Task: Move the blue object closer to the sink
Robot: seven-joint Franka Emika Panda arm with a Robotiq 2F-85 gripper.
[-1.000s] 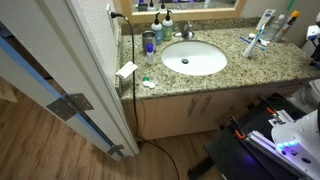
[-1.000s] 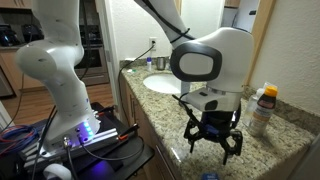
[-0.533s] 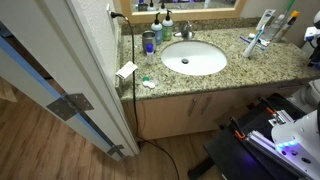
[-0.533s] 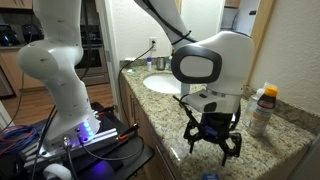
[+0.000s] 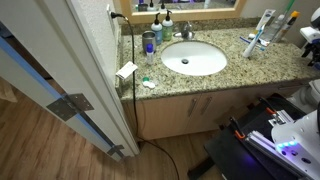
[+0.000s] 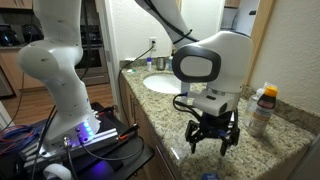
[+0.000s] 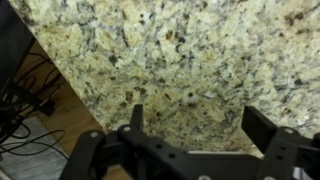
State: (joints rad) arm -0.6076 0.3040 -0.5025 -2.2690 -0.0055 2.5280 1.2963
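Note:
The blue object (image 5: 262, 30), a slim white and light-blue stick, lies on the counter right of the sink, next to a green-tipped stick (image 5: 287, 22). The sink (image 5: 195, 58) is a round white basin with a chrome faucet (image 5: 186, 29); it also shows in an exterior view (image 6: 163, 84). My gripper (image 6: 212, 137) is open and empty, fingers pointing down just above bare granite near the counter's front edge. It shows at the frame's right edge in an exterior view (image 5: 309, 45). In the wrist view the open fingers (image 7: 200, 125) frame only speckled granite; the blue object is out of that view.
A silver metal cup (image 5: 149, 42) stands left of the basin, with bottles (image 5: 160, 15) behind it. An orange-capped bottle (image 6: 262, 108) stands by the wall near my gripper. A door (image 5: 60, 70) blocks the left foreground. Cables and equipment (image 6: 100, 135) lie on the floor.
My gripper has shifted slightly over the counter; it stays open. Nothing else has moved.

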